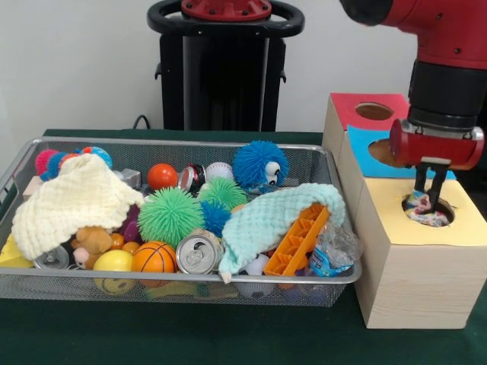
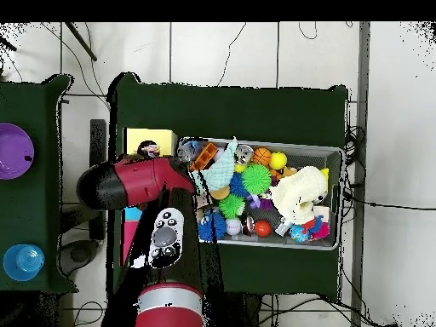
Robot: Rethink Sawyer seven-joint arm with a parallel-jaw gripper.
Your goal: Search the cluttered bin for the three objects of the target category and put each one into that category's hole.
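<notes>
Hand (image 1: 431, 190) over yellow hole (image 1: 428, 210); two cloths in bin (image 1: 319, 283)

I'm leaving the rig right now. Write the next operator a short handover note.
Gripper: over the hole in the yellow box top, fingers down around a colourful item sitting in that hole; cannot tell whether it grips it.
Bin: full of clutter: balls, cans, two cloths, an orange plastic piece.
Done: one item at the yellow hole, apparently being dropped in.
Left: confirm release, then search the bin for more. The blue hole and red hole look empty from here.
</notes>
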